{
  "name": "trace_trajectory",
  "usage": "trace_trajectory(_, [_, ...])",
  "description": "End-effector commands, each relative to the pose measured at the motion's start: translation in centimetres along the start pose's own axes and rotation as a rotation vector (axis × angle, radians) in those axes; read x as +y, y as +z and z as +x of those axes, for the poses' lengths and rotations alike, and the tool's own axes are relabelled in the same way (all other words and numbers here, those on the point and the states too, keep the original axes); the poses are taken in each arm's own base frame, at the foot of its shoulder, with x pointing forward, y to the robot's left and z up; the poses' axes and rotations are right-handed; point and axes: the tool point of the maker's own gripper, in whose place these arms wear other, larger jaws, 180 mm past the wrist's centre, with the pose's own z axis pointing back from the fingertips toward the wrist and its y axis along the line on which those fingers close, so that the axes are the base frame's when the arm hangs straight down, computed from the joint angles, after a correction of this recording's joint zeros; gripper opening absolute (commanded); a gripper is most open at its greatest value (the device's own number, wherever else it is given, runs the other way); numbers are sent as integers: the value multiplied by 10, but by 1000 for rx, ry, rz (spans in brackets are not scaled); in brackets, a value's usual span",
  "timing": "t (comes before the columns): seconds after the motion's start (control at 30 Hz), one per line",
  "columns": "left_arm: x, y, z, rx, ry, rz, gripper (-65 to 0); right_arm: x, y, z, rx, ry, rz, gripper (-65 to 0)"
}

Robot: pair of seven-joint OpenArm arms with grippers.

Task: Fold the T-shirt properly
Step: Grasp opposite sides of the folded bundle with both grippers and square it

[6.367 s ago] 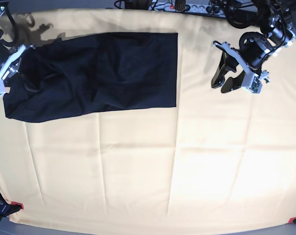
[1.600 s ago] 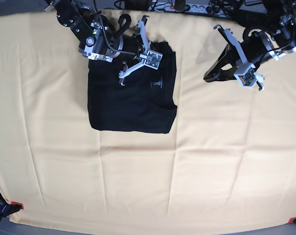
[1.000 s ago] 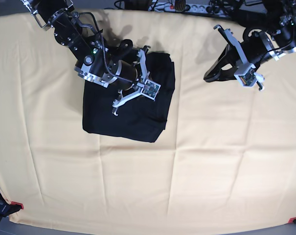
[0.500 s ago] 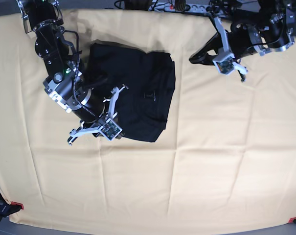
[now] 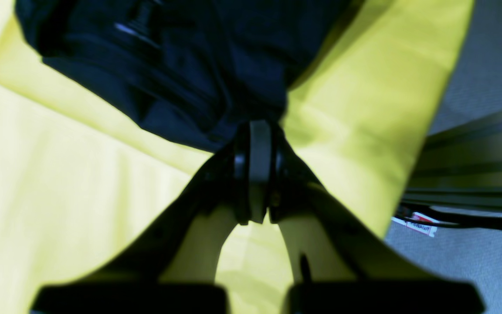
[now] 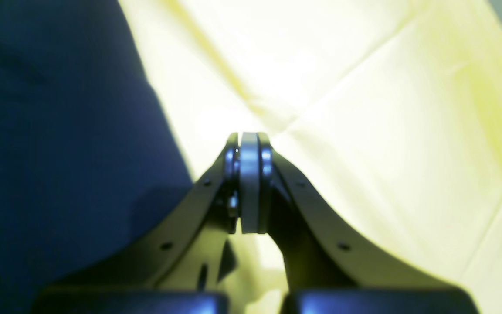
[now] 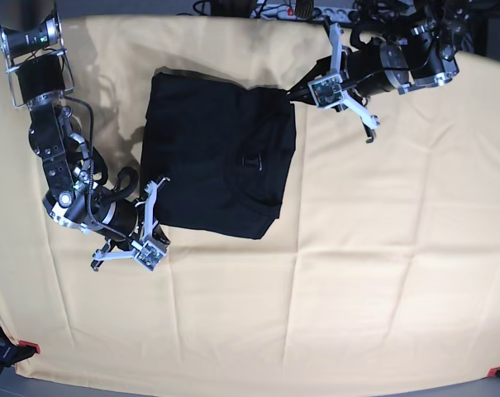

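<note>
The black T-shirt (image 7: 216, 149) lies folded into a compact block on the pale yellow cloth (image 7: 357, 273), with a small mark (image 7: 251, 160) on top. My left gripper (image 7: 293, 93) is shut, and its tips hover above the shirt's upper right corner. In the left wrist view the gripper (image 5: 253, 131) is over the edge of the black fabric (image 5: 181, 52). My right gripper (image 7: 152, 217) is shut and empty beside the shirt's lower left corner. In the right wrist view the gripper (image 6: 249, 139) is over yellow cloth (image 6: 364, 109), with the shirt (image 6: 59, 131) to its left.
A power strip and cables (image 7: 316, 10) lie along the far table edge. Red clamps (image 7: 28, 346) hold the cloth at the front corners. The table's far edge and grey floor (image 5: 473, 261) show behind the left gripper.
The shirt went from a wide strip to a compact fold. My right gripper left the shirt's top for its lower left corner. My left gripper moved left to the upper right corner.
</note>
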Motion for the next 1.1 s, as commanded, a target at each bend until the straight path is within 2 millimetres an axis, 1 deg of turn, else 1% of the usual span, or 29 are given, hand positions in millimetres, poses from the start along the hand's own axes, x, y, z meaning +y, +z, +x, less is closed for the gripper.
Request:
trace_trajectory(0.0, [4,1,8,-41,0,5,-650,-16,4,15,-45,10,-18,-650])
trace_trajectory(0.1, [12,-6,-2,-27,20,2,-650,-20,0,8,-18,8,-1,-650])
trace_trajectory(0.23, [22,-14,-6,-17,20,-5,-650,-10,-1,3,-1,14,47,-650])
trace_trajectory(0.27, [20,-17,-7,-15,20,-18,-650,-6,-1,2,-1,9,69,-650])
trace_trajectory(0.33, [7,-22,-11,-1,8,-72,-650,2,0,-1,16,10,112,-650])
trace_trajectory(0.43, [-12,-29,-19,41,-30,-134,-650,5,1,-5,40,7,125,-650])
trace_trajectory(0.5, [-18,-32,-24,73,-68,-152,-650,7,0,-8,44,4,129,-650])
trace_trajectory(0.57, [-20,-32,-28,91,-88,-155,-650,15,0,-14,55,8,152,-650])
trace_trajectory(0.67, [-11,-32,-28,93,-100,-118,-650,27,-1,-27,76,-9,175,-650])
trace_trajectory(0.8, [4,-33,-26,98,-105,-64,-650,36,-1,-38,97,-19,191,-650])
trace_trajectory(0.9, [5,-35,-25,77,-92,-56,-650,42,-1,-44,106,-27,202,-650])
trace_trajectory(1.07, [18,-39,-33,100,-78,-41,-650,51,0,-55,130,-39,219,-650])
